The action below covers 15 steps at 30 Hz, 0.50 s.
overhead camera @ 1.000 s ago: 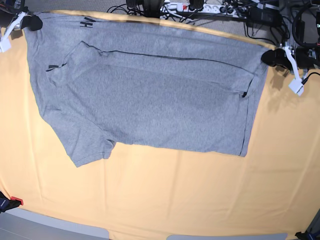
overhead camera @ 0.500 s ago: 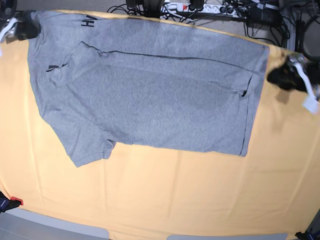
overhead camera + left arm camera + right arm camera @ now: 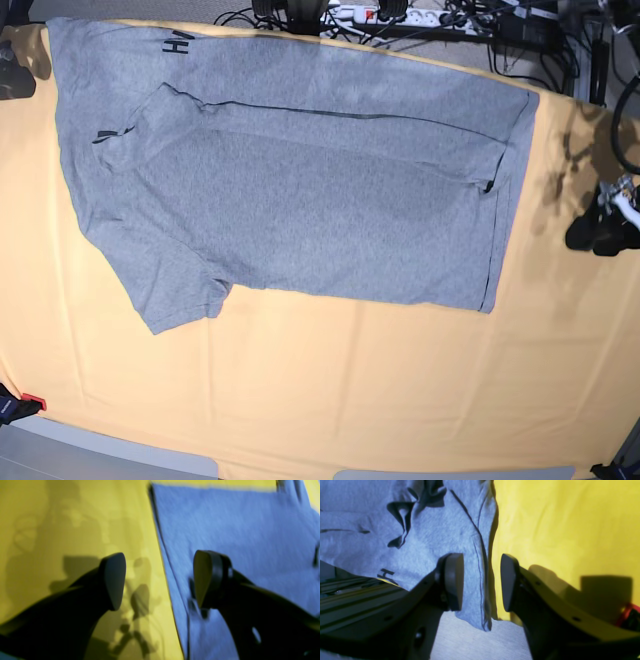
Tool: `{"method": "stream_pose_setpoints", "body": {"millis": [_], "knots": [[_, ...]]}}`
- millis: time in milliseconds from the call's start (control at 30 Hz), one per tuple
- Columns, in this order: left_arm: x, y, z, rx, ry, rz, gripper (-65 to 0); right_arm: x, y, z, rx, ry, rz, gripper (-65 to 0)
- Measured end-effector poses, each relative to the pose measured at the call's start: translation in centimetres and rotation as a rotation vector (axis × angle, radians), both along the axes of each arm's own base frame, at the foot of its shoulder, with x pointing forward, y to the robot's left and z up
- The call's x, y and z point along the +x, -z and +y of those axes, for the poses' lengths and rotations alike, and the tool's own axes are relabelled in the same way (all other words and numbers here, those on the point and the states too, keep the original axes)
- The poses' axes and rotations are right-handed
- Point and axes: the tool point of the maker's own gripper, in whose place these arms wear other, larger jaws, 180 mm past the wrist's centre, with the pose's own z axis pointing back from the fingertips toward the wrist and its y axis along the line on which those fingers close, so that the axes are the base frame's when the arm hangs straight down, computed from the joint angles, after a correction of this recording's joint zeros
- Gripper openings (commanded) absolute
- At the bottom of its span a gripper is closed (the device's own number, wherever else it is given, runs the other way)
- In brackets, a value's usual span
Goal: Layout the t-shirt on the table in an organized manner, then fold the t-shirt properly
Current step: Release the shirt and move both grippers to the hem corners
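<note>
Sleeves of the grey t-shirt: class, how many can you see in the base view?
1. One sleeve points toward the near-left of the t-shirt; the other seems folded under, hidden.

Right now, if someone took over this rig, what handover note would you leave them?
Left gripper: open, holding nothing, above the t-shirt's edge.
Right gripper: open, empty, over the shirt's opposite edge.
T-shirt: on the table, spread mostly flat, one long side already folded over, one sleeve sticking out toward the near side.
Done: layout and a first fold.
Left: tuck the sleeve, finish the remaining folds.
</note>
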Motion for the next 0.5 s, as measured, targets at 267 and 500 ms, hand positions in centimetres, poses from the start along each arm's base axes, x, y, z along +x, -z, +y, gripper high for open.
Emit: {"method": "stream_pose_setpoints", "body": {"millis": [267,500], "knots": [[5.4,3.4,-2.6,-0.200,0.002,0.031,-22.0,0.0,0.0,-0.1,-0.002,0.000,0.000,-38.2],[10.6,4.5,-5.5,-0.132,0.030,-0.013,-22.0,0.0,0.0,0.0,-0.001,0.000,0.000,-38.2]]}}
